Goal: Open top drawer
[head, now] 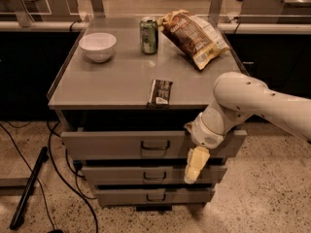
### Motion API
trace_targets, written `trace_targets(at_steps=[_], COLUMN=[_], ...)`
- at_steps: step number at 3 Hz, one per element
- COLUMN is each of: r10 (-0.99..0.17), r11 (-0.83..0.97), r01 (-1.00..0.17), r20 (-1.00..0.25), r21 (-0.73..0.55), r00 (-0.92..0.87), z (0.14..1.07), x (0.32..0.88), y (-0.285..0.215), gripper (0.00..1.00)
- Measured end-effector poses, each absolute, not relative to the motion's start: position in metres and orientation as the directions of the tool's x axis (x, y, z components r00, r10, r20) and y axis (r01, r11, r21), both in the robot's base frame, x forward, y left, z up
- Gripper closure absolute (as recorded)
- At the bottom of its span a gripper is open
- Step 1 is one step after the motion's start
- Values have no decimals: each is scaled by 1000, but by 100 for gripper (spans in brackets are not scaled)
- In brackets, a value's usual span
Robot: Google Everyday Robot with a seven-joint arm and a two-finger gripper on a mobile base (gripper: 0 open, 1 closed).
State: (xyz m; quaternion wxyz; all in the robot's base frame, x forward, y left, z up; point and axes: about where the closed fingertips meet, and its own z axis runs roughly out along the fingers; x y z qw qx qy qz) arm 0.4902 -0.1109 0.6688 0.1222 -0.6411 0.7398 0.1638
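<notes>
The top drawer [116, 144] is the widest grey front, just under the cabinet top, with a small dark handle [155, 146] at its centre. It stands pulled out a little, ahead of the two narrower drawers [126, 174] below. My gripper [193, 165] hangs pointing down in front of the drawers, to the right of the handle and apart from it, its cream tip over the middle drawer. The white arm [243, 106] reaches in from the right.
On the cabinet top [112, 81] are a white bowl [97, 46], a green can [148, 35], a chip bag [193, 36] and a dark snack bar [160, 91] at the front edge. Cables [58, 169] and a dark bar [29, 188] lie on the floor at left.
</notes>
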Motion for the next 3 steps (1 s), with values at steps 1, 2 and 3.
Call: trace_targets(at_steps=[1,2,3], r10=[-914,-922,-923], r11=[118,112,101], r01=[-987,-982,-973], r20=[-376,-352,-344], r21=[112,154,208], r00=[-151,-160,-169], z=[670,676,681], x=[477,460,445], y=[-116,-128,-137], gripper=[0,0,0])
